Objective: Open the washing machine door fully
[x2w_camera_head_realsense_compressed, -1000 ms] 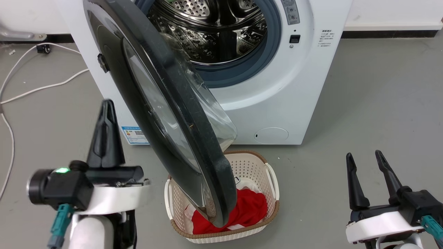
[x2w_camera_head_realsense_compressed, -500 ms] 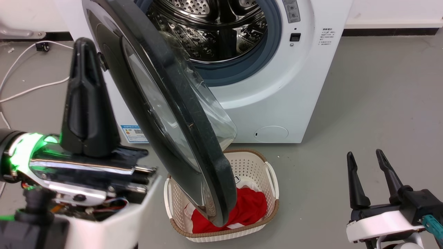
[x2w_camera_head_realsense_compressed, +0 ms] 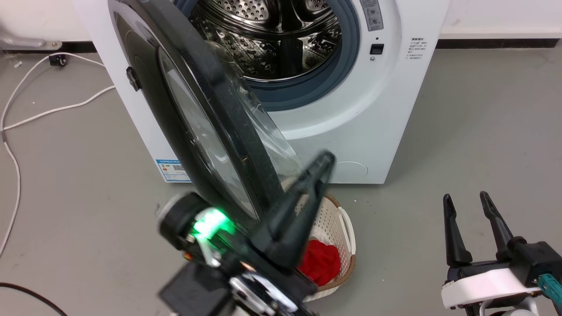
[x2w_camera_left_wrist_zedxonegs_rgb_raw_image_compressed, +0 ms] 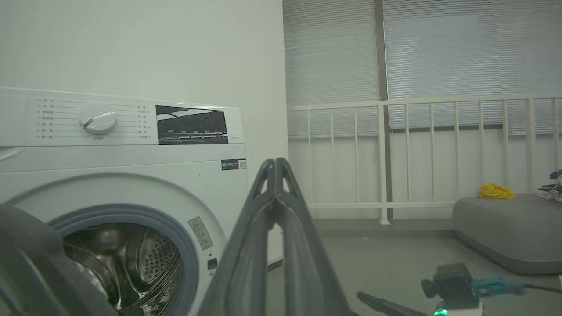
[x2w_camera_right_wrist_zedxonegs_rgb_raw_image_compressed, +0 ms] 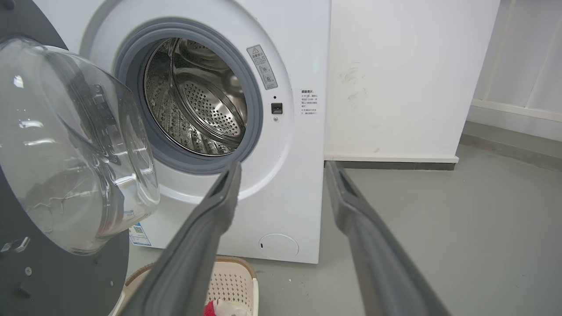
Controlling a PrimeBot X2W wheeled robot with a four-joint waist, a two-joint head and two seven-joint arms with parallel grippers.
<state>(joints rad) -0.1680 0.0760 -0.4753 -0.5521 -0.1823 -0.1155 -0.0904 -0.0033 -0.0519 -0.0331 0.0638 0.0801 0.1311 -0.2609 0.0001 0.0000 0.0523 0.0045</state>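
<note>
Black door standing out from white washer, nearly edge-on in the head view, glass bowl facing steel drum, lower rim above basket of red cloth. Left gripper, fingers pressed together, at the door's lower edge; contact unclear. Right gripper, fingers apart, holding nothing, well clear at lower right.

No word or number is clear enough to read. Low on the left of the washing machine front, just beside the washing machine door, is a blue and white sticker with a square code. Right of the drum hole is a grey warning label with a red triangle. Further right are lines of tiny print. On the top panel, tiny print sits on both sides of the knob, and a little sticker has a square code.
</note>
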